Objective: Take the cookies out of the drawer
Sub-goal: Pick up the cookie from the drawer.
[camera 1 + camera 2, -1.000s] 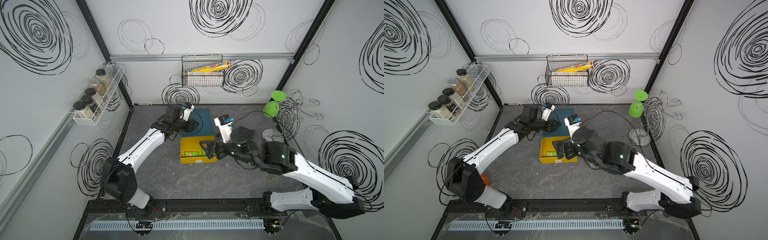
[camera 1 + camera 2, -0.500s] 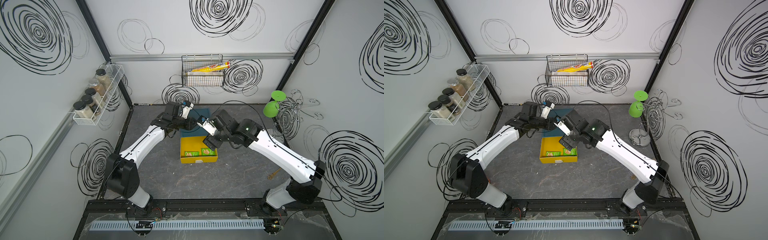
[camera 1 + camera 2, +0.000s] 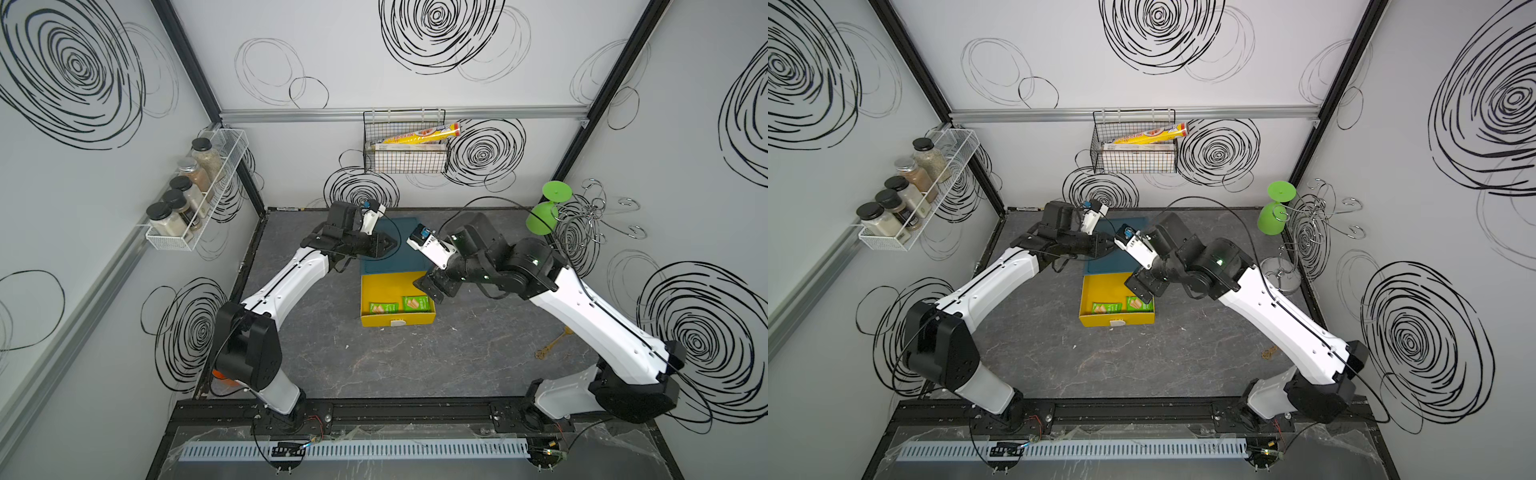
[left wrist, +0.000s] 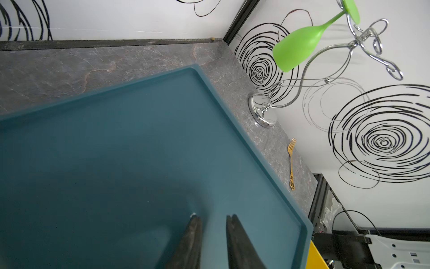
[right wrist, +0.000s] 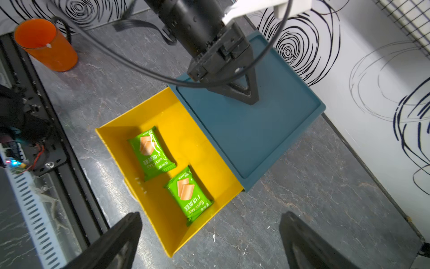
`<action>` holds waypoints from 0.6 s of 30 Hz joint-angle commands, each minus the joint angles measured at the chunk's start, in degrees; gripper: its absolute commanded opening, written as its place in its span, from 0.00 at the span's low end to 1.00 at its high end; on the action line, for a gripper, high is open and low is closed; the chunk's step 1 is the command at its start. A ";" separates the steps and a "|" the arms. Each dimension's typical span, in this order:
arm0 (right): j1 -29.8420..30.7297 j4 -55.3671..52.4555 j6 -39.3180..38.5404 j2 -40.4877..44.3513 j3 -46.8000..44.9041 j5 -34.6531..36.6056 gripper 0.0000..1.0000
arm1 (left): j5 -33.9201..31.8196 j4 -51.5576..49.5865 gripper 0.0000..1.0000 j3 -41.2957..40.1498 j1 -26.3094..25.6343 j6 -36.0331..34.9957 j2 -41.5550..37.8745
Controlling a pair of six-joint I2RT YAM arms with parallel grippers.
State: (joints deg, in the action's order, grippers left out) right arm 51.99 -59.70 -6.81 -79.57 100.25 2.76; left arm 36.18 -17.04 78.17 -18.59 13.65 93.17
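Far left wall: wire spice rack [image 3: 191, 216] with five dark-lidded jars in a row. Orange cup [image 5: 46, 44] stands on the table near left, by the left arm's base.

Left gripper [image 4: 213, 216] is over the blue cabinet top [image 4: 139, 139], toward its left-far part in both top views [image 3: 388, 245]. Jaws are only a narrow slot apart, with nothing between them. Whether the tips actually contact the blue surface can't be told.

Centre: yellow drawer [image 3: 415, 320] is pulled out of the blue cabinet toward the near side, open on top. Two green cookie packets [image 5: 151, 153] lie flat on the drawer floor, side by side, close to the near front wall, biscuit picture up. The left one [image 3: 383, 308] and the right one [image 3: 415, 303] are just beside each other, corners nearly meeting in the right wrist view.

Far wall above the cabinet: wire basket [image 3: 405, 160] with a long yellow tube box [image 3: 419, 135] lying across its top.

Right gripper [image 3: 430, 286] hangs above the drawer's right edge, jaws spread wide, empty. The wrist view shows both fingers clear of the packets, the right packet [image 5: 188, 193] between them lower down.

Right side: green glass [image 3: 544, 216] hangs upside down on a chrome rack [image 3: 590, 216]. Gold fork [image 3: 552, 345] lies on the table near the right wall.
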 commanded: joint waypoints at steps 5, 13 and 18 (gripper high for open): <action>-0.13 -1.55 6.31 7.65 -3.67 6.54 1.00 | 1.56 -1.45 0.29 2.15 1.48 0.94 2.85; -0.13 1.28 -1.64 10.14 -3.56 12.27 1.00 | 2.28 1.56 0.30 0.76 2.54 2.29 1.37; -0.07 -8.28 -4.18 -0.44 6.11 0.18 1.00 | 3.58 2.58 0.30 -0.91 3.64 2.68 1.12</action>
State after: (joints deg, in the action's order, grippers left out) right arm 51.86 -61.93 -8.71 -76.09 105.51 9.56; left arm 38.87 -15.35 78.81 -16.08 15.94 94.56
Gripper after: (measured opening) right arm 0.997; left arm 0.301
